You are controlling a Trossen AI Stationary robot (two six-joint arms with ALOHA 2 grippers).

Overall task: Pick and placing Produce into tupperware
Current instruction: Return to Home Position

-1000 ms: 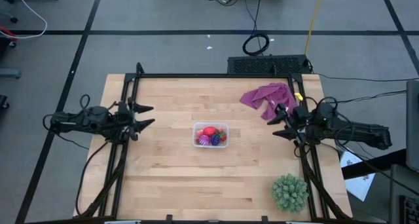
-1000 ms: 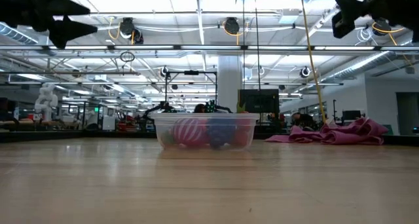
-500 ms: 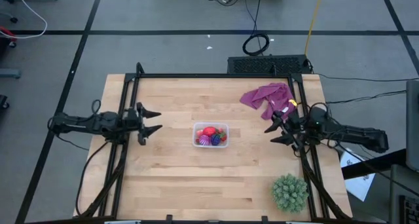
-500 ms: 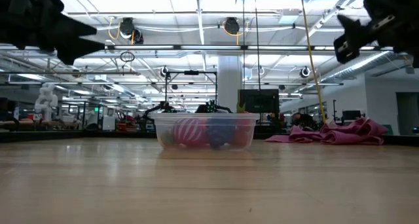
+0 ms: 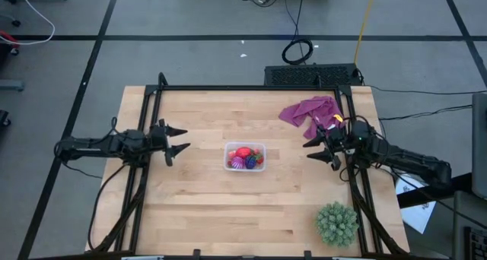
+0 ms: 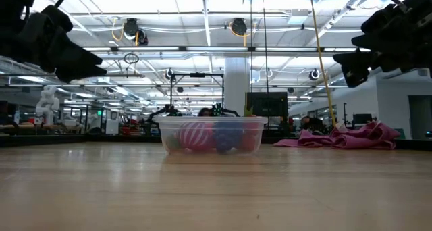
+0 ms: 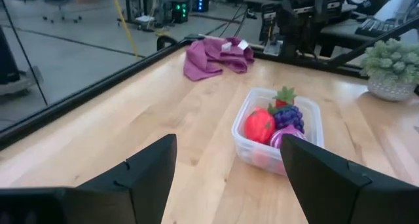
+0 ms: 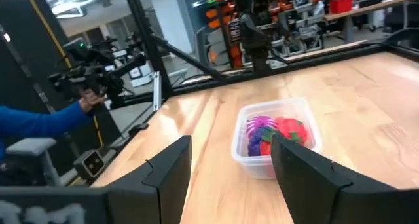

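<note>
Right now the tupperware (image 5: 245,144) is sitting near the centre of the tabletop (image 5: 198,207) in the high view, upright and uncovered. The produce (image 5: 243,153) is lying inside it. In the left wrist view a round red piece, a spiky purple piece and a red strawberry-like piece with a green top are showing above the rim, pressed close together. Through the clear wall in the low view, pink and purple shapes are filling most of the box.

The left pincer (image 5: 185,138) is hovering at the left of the frame, well apart from the box and pointing toward it. Its fingers (image 7: 141,175) are spreading wide with nothing between them. The right pincer (image 5: 307,150) is hanging at the right of the frame, also well apart from the box and facing it. Its jaws are partly open and carrying nothing. In the low view both arms are showing as dark shapes in the upper corners, clear of the wood.

A purple-magenta cloth (image 5: 308,112) is lying crumpled in the upper right part of the tabletop, near the right pincer. A big green potted plant (image 5: 337,223) is resting in the lower right corner. Beyond the table edge in the right wrist view, a person's blue sleeve (image 8: 33,122) is reaching in from the side.
</note>
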